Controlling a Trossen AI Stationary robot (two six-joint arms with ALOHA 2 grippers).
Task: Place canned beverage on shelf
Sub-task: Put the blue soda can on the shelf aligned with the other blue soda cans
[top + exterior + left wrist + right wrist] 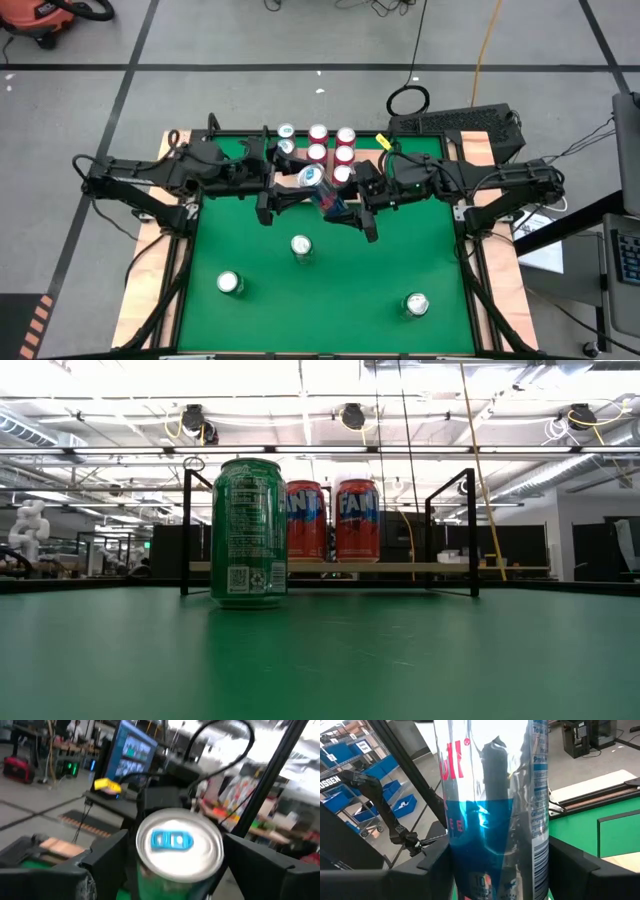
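Grey concrete floor [250, 40] with dark lines, bright ceiling strip lights [300, 380], blue storage bins [340, 755]

Lit bright and even from above by long white ceiling strip lights [300, 385], blown out to pure white in the low view. Soft and smeared with motion blur across the whole left wrist view, also on the silver can top with blue tab [179, 844] between the dark fingers [107, 857]. Strong glare and bent reflections along the tall silver-and-blue can [492, 810] close before the right wrist camera. Only faint, short shadows on the flat green mat [330, 290].
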